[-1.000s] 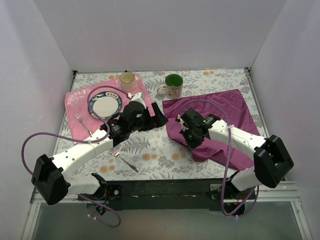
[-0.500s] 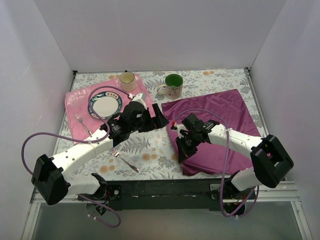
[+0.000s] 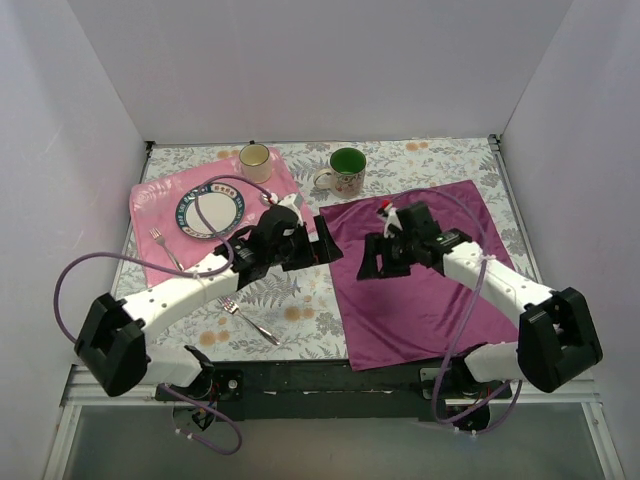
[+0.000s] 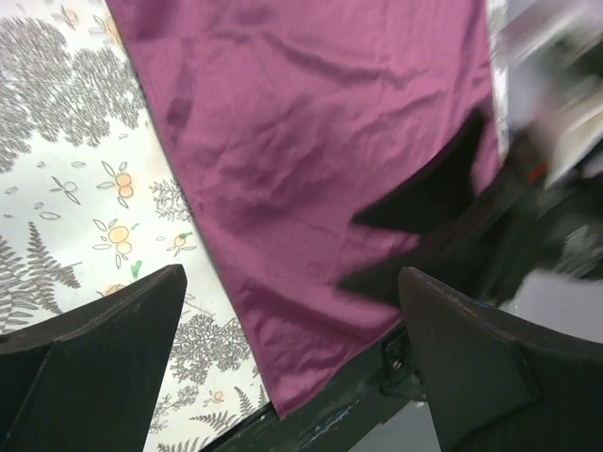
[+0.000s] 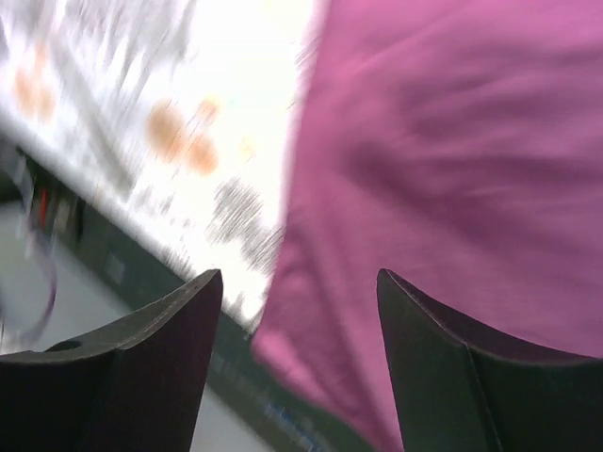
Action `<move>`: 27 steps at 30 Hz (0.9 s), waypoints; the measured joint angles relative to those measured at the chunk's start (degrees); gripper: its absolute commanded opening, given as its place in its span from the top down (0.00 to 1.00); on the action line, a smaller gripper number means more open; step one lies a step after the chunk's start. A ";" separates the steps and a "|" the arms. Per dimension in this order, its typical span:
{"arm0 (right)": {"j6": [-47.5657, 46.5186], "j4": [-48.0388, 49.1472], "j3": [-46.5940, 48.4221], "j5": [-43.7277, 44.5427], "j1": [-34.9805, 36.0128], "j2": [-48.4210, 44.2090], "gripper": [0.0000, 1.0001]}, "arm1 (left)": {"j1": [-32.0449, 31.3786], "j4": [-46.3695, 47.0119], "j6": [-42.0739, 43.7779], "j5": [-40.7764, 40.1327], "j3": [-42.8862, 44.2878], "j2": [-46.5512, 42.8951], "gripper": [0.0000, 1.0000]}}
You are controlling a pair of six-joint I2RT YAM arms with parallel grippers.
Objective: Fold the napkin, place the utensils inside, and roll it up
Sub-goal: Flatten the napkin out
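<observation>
The dark purple napkin (image 3: pixel 430 285) lies spread flat on the right half of the table, its near left corner at the table's front edge. It fills much of the left wrist view (image 4: pixel 311 141) and the right wrist view (image 5: pixel 452 141). My right gripper (image 3: pixel 374 264) hovers open over the napkin's left part, nothing between its fingers (image 5: pixel 300 282). Beside the napkin's far left edge my left gripper (image 3: pixel 322 247) also stands open and empty (image 4: pixel 292 278). The fork (image 3: pixel 165 250) lies on the pink mat's near edge. Another fork (image 3: pixel 252 322) lies on the floral tabletop near the left arm.
A pink mat (image 3: pixel 160 215) at the back left carries a round plate (image 3: pixel 210 210) and a yellow mug (image 3: pixel 254 157). A green-lined mug (image 3: pixel 346 168) stands behind the napkin. The black front rail (image 3: pixel 330 375) borders the table. White walls enclose three sides.
The right gripper drew the folded-over part of the napkin toward the front edge, opened and let go, then pulled back over the cloth. The napkin now lies flat. The left arm shifted slightly right.
</observation>
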 measured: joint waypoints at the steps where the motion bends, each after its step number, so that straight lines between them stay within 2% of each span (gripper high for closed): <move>1: 0.48 -0.02 0.87 3.23 -3.10 -0.57 0.25 | 0.00 0.44 0.09 0.94 0.13 1.75 0.09; 4: 1.25 -0.17 3.65 11.56 -11.43 0.83 0.28 | 0.00 1.64 0.55 3.43 2.27 9.86 0.16; 7: 1.44 0.17 4.87 17.31 -18.80 3.67 0.40 | 0.00 3.91 0.98 4.37 4.68 17.53 0.27; 8: 1.38 0.20 4.87 18.84 -21.05 4.63 0.46 | 0.00 4.20 1.09 4.42 5.79 19.91 0.28; 11: 0.96 0.17 5.77 22.75 -25.24 8.07 0.54 | 0.00 5.88 1.22 4.24 9.70 26.10 0.28; 14: 0.31 0.39 7.30 25.09 -28.61 10.95 0.55 | 0.00 7.52 1.07 3.19 13.03 30.45 0.28; 21: -0.96 2.49 8.44 28.79 -30.51 15.54 0.55 | 0.79 9.42 1.07 1.55 19.45 40.33 0.28; 27: -0.94 3.56 6.95 29.94 -30.88 16.39 0.54 | 3.58 10.12 0.66 2.36 21.97 42.75 0.28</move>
